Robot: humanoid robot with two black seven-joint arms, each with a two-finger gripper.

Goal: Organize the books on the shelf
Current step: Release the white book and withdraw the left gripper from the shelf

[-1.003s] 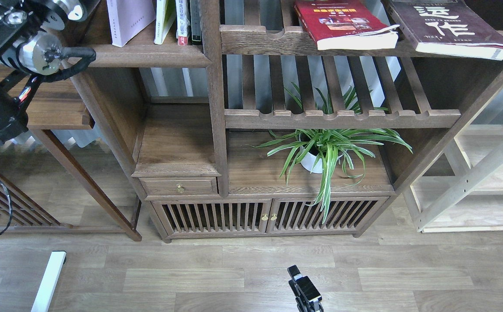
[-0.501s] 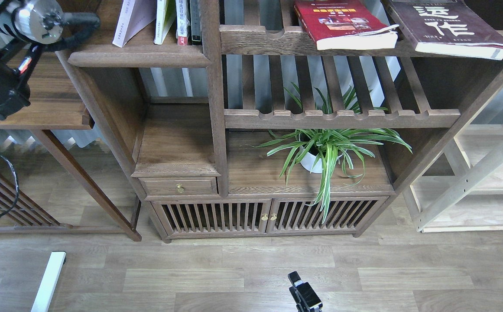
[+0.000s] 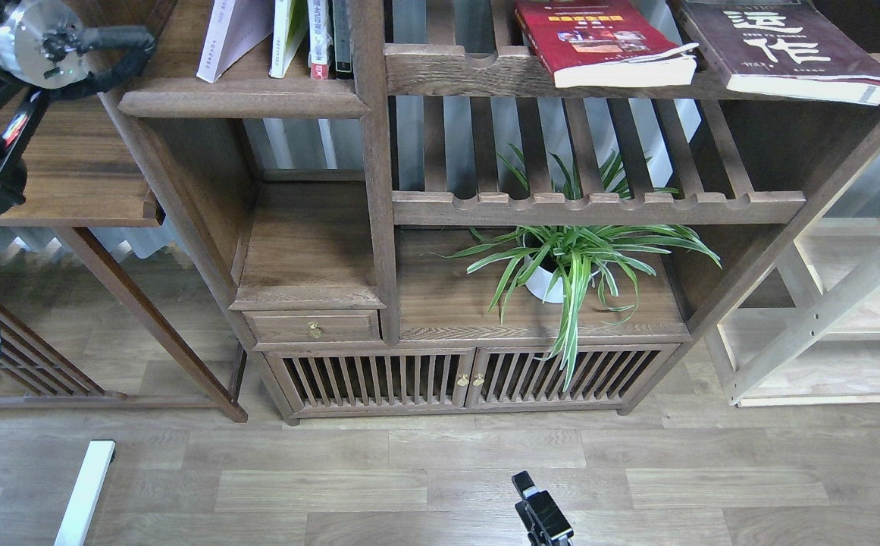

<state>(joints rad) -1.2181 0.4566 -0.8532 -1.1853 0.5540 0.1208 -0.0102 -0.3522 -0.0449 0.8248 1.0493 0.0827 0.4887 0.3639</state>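
Lavender-white book [image 3: 229, 34] seen leaning rightward at shelf [image 3: 239, 97] left end, beside upright paperbacks [image 3: 311, 34] | red book [image 3: 599, 42] and maroon book [image 3: 781, 47] laid flat on slatted rack [image 3: 530, 72], right part | right tool [image 3: 542, 516] low over floor, grip state cannot be told | left tool not seen, only arm joint [image 3: 34, 42].

Head view looks forward and down at the bookcase [image 3: 379, 227].

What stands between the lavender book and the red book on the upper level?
Head view: three thin upright books, then the bookcase's dark post, separate the lavender book from the red book.
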